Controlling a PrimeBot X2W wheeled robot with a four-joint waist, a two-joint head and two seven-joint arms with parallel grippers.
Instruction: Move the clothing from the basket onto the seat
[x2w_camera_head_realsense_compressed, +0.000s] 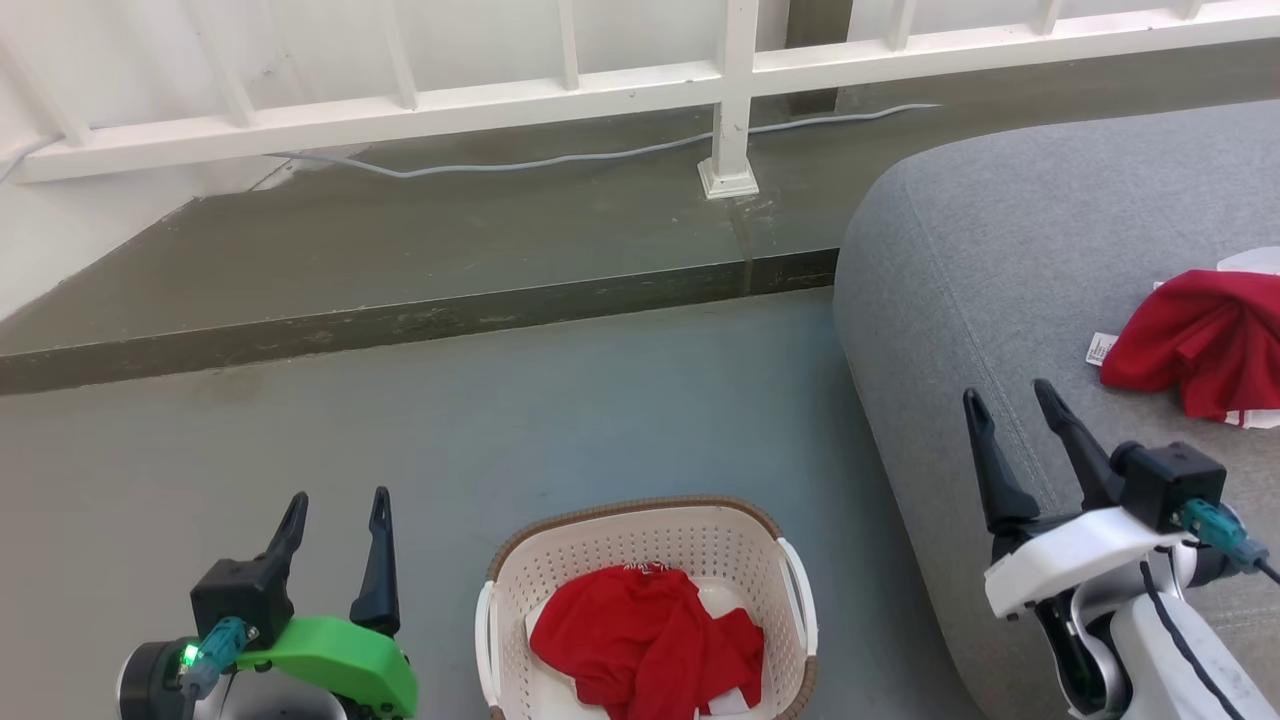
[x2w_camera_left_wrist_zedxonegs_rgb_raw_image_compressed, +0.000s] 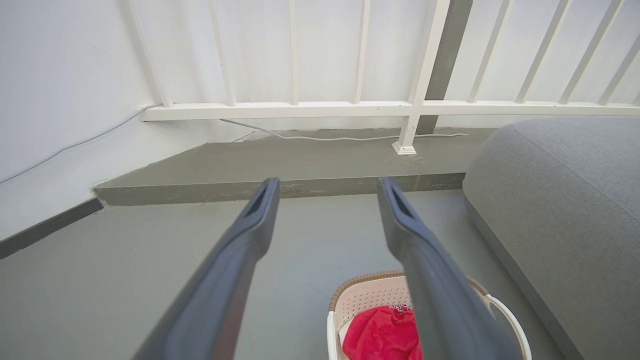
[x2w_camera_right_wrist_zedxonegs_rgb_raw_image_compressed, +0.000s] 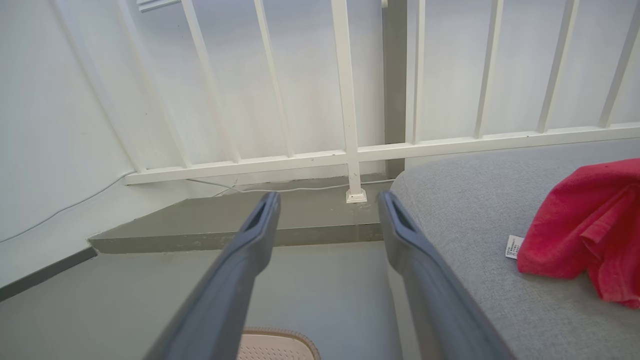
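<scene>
The cream perforated basket (x2w_camera_head_realsense_compressed: 500, 590) stands on the floor at the bottom centre and holds crumpled red clothing (x2w_camera_head_realsense_compressed: 645, 640) with a white panel. Another red garment (x2w_camera_head_realsense_compressed: 1195, 345) with a white tag lies on the grey seat (x2w_camera_head_realsense_compressed: 1000, 260) at the right. My left gripper (x2w_camera_head_realsense_compressed: 338, 500) hangs open and empty to the left of the basket. My right gripper (x2w_camera_head_realsense_compressed: 1008, 392) stands open and empty above the seat's left edge, left of the red garment. In the left wrist view the basket (x2w_camera_left_wrist_zedxonegs_rgb_raw_image_compressed: 360, 297) and red clothing (x2w_camera_left_wrist_zedxonegs_rgb_raw_image_compressed: 382, 335) lie below my fingers. The right wrist view shows the garment (x2w_camera_right_wrist_zedxonegs_rgb_raw_image_compressed: 590, 230) on the seat (x2w_camera_right_wrist_zedxonegs_rgb_raw_image_compressed: 475, 215).
A white railing (x2w_camera_head_realsense_compressed: 560, 100) with a post (x2w_camera_head_realsense_compressed: 730, 150) runs along the back, on a raised concrete step (x2w_camera_head_realsense_compressed: 400, 320). A grey cable (x2w_camera_head_realsense_compressed: 560, 160) lies along the step. Grey floor spreads around the basket and left of the seat.
</scene>
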